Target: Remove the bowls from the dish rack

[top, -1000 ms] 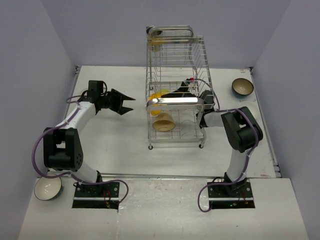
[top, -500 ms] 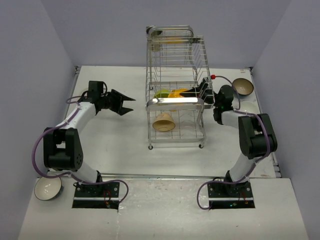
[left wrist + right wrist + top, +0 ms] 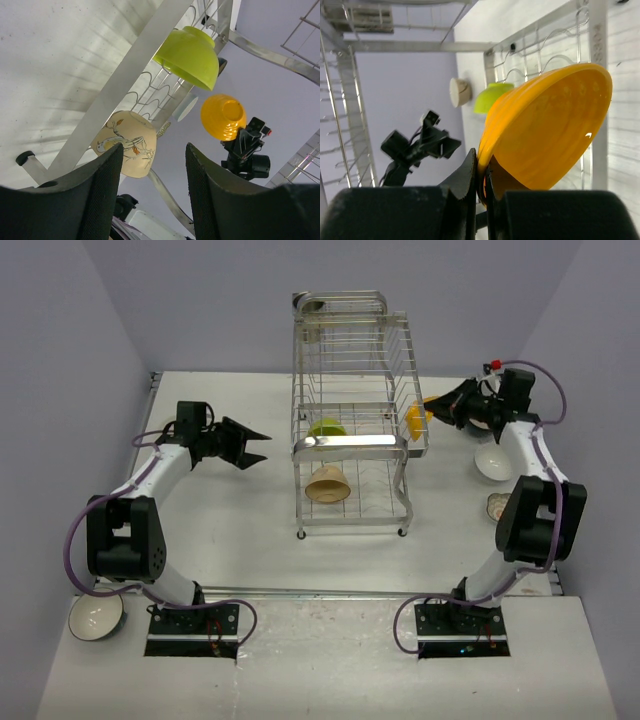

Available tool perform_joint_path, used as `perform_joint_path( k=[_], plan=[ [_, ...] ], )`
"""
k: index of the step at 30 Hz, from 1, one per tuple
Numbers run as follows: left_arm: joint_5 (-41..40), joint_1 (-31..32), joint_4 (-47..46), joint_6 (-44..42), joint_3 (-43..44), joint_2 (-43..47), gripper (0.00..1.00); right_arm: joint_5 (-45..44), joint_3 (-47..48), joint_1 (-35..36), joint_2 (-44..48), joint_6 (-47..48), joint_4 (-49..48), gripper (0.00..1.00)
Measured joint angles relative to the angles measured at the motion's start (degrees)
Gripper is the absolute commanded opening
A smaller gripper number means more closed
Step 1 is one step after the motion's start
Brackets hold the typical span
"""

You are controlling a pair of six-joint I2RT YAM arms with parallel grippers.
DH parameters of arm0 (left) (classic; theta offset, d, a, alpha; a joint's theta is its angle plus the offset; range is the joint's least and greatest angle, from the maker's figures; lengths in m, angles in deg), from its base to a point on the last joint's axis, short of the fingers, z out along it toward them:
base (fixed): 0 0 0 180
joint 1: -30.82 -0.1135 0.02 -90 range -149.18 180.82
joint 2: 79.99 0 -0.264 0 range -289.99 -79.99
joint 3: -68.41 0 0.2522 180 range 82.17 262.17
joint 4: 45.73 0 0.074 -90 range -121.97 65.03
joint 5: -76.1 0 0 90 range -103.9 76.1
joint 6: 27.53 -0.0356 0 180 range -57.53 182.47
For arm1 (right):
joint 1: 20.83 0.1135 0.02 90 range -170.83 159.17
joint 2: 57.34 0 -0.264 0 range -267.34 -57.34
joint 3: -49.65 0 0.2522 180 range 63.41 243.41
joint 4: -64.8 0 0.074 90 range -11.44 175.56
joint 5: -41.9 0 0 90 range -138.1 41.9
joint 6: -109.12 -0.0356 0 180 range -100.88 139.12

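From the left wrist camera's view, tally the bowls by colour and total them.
green bowl: 1
orange bowl: 1
cream bowl with a drawing: 1
white bowl: 1
brown bowl: 1
small patterned bowl: 1
Total: 6.

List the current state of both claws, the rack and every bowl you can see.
left claw: open, empty, left of the dish rack.
right claw: shut on the orange bowl rim.
orange bowl: outside the rack, at its right side.
green bowl: in the rack, above the beige bowl.
beige bowl: in the rack, low, on its side.
white bowl: upright on the table.
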Motion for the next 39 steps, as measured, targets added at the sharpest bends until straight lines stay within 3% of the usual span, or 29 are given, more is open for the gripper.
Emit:
perform_joint_path(
  k=[6, 15, 23, 31, 39],
  plan=[
    [0.1, 0.0, 0.0, -0.2, 0.0, 0.0, 0.54, -10.2, 16.1, 0.8, -5.6, 14.2, 22.4, 0.0],
    [-0.6, 0.0, 2.1, -4.0, 1.0, -0.3, 0.54, -29.2, 21.0, 4.5, -7.5, 24.1, 41.8, 0.0],
    [-3.4, 0.0, 6.5, -10.2, 7.8, -2.4, 0.54, -45.0, 23.1, 9.8, -9.4, 26.9, 46.9, 0.0],
    [-4.4, 0.0, 8.1, -12.0, 8.4, -2.4, 0.54, -56.7, 25.1, 11.6, -15.0, 28.5, 48.4, 0.0],
    [-4.4, 0.1, 8.4, -12.0, 8.5, -2.4, 0.54, -62.1, 28.8, 13.4, -22.9, 29.8, 48.6, 0.0]
  ],
)
